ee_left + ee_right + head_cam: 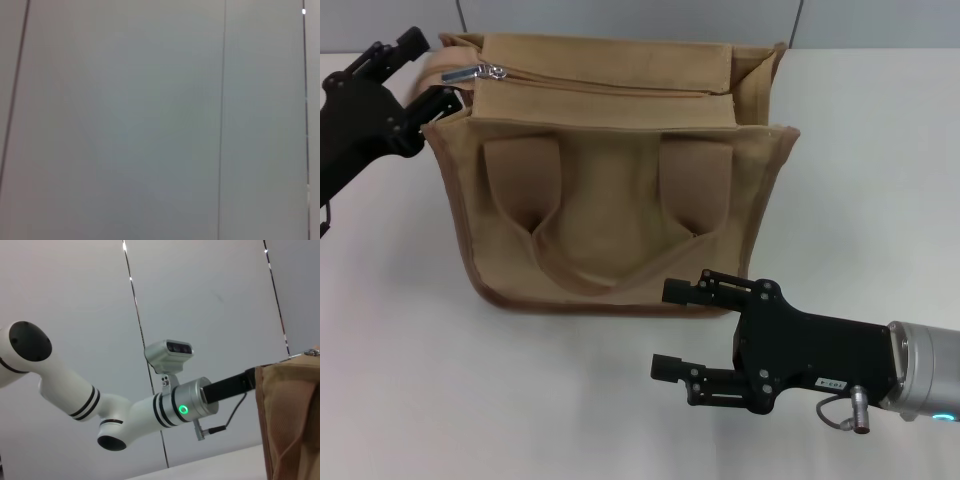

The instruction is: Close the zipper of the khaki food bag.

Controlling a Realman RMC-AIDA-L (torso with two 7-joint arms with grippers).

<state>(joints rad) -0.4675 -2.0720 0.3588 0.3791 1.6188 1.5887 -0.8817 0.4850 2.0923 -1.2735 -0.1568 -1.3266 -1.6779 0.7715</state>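
Note:
The khaki food bag [610, 200] stands upright on the white table, its handle straps hanging over the front. The zipper [610, 84] runs along the bag's top, and its silver slider [492, 72] sits at the left end. My left gripper [428, 68] is at the bag's upper left corner, just left of the slider. It is open, and its lower finger [444, 98] touches the bag's trim. My right gripper [662, 328] is open and empty, low in front of the bag. The bag's edge [290, 415] shows in the right wrist view.
The white table [400, 380] spreads around the bag. A grey panelled wall [150, 120] stands behind and fills the left wrist view. The right wrist view shows my left arm [150, 412] reaching toward the bag.

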